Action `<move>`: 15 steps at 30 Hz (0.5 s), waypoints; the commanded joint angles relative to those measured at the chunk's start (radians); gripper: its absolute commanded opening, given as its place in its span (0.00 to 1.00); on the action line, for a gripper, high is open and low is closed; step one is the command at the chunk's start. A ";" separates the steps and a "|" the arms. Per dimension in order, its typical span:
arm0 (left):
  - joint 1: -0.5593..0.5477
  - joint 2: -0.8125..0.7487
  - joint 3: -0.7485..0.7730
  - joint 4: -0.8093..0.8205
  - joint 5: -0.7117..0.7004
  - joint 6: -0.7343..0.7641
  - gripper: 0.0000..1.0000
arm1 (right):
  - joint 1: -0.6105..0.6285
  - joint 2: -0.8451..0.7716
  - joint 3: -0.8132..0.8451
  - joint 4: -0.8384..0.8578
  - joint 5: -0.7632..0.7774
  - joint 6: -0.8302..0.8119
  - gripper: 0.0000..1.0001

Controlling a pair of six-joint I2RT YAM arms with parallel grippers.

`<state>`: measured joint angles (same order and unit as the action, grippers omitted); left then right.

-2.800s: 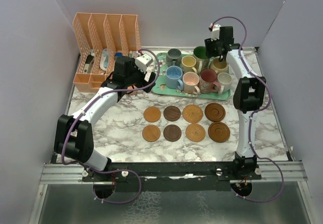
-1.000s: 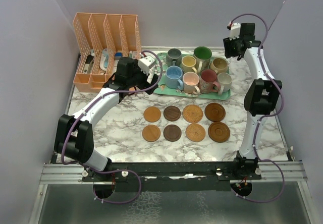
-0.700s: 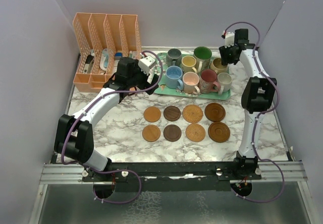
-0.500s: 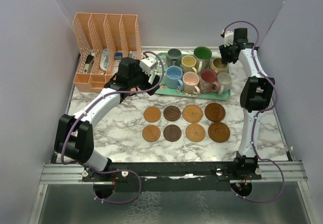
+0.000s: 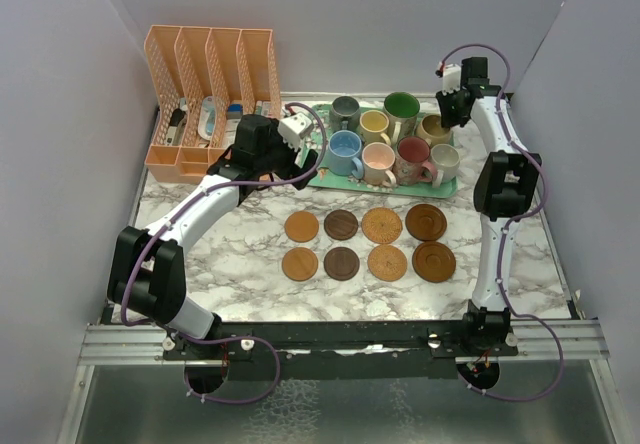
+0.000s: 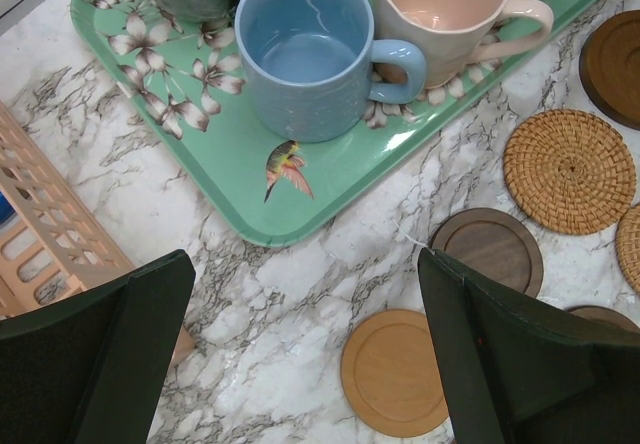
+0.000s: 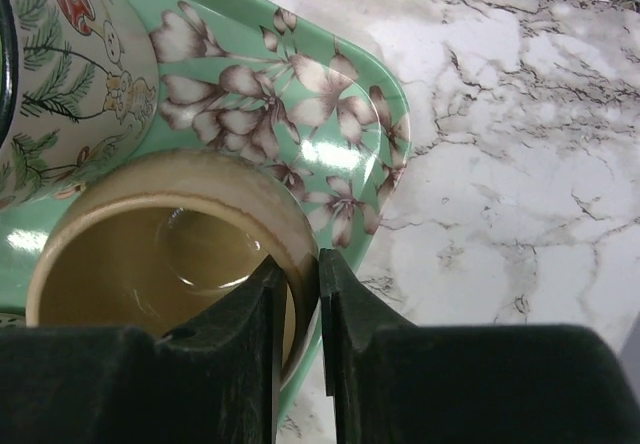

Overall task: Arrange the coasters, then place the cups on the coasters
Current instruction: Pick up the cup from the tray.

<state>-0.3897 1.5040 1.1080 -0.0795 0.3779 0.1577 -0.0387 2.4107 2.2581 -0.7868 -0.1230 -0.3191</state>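
Eight coasters [image 5: 341, 263] lie in two rows of four on the marble, in front of a teal floral tray [image 5: 322, 174]. All the cups stand on that tray. My right gripper [image 5: 447, 122] reaches down at the tray's back right corner. In the right wrist view it [image 7: 300, 264] is shut on the rim of the tan cup [image 7: 150, 254], one finger inside and one outside. My left gripper [image 6: 305, 264] hangs open over the marble by the tray's near left corner [image 6: 200, 134]. Below it are the blue cup [image 6: 305, 54], the pink cup [image 6: 440, 14] and a light orange coaster [image 6: 392, 372].
An orange slotted file organiser [image 5: 210, 84] holding small items stands at the back left, close behind my left arm. A patterned cup with a green inside [image 7: 60, 74] stands right next to the tan one. Grey walls close in the table on three sides.
My right arm moved right from over the cup with the green inside and came down onto the tan cup, and its jaws closed on the rim. The left arm barely moved.
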 commanded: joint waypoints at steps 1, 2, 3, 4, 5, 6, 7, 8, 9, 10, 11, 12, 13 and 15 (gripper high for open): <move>-0.009 -0.008 -0.012 0.018 0.015 0.016 0.99 | 0.000 0.007 0.053 -0.007 0.019 -0.010 0.15; -0.009 -0.008 -0.011 0.018 0.014 0.018 0.99 | 0.000 0.005 0.059 -0.009 0.021 -0.011 0.14; -0.009 -0.009 -0.011 0.018 0.011 0.018 0.99 | 0.000 0.002 0.064 -0.011 0.026 -0.013 0.12; -0.009 -0.010 -0.012 0.017 0.009 0.018 0.99 | 0.000 -0.002 0.068 -0.013 0.028 -0.014 0.10; -0.009 -0.011 -0.012 0.017 0.010 0.019 0.99 | 0.000 -0.009 0.070 -0.014 0.031 -0.016 0.08; -0.010 -0.011 -0.011 0.017 0.010 0.018 0.99 | 0.000 -0.017 0.074 -0.012 0.036 -0.018 0.07; -0.009 -0.011 -0.012 0.018 0.008 0.019 0.99 | 0.000 -0.025 0.076 -0.011 0.039 -0.019 0.05; -0.010 -0.011 -0.012 0.017 0.008 0.019 0.99 | 0.000 -0.035 0.078 -0.011 0.044 -0.021 0.04; -0.011 -0.011 -0.012 0.017 0.008 0.019 0.99 | 0.000 -0.043 0.086 -0.011 0.049 -0.024 0.04; -0.011 -0.012 -0.013 0.018 0.007 0.018 0.99 | 0.000 -0.053 0.092 -0.012 0.058 -0.029 0.03; -0.011 -0.013 -0.011 0.017 0.008 0.018 0.99 | 0.000 -0.063 0.097 -0.011 0.068 -0.035 0.02; -0.012 -0.013 -0.012 0.017 0.008 0.018 0.99 | 0.000 -0.075 0.102 -0.011 0.078 -0.040 0.01; -0.012 -0.014 -0.011 0.015 0.008 0.018 0.99 | 0.000 -0.088 0.107 -0.010 0.088 -0.045 0.01; -0.013 -0.014 -0.012 0.017 0.008 0.018 0.99 | -0.001 -0.118 0.111 -0.003 0.110 -0.053 0.01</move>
<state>-0.3950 1.5040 1.1030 -0.0799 0.3775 0.1680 -0.0387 2.4084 2.2990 -0.8242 -0.0673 -0.3504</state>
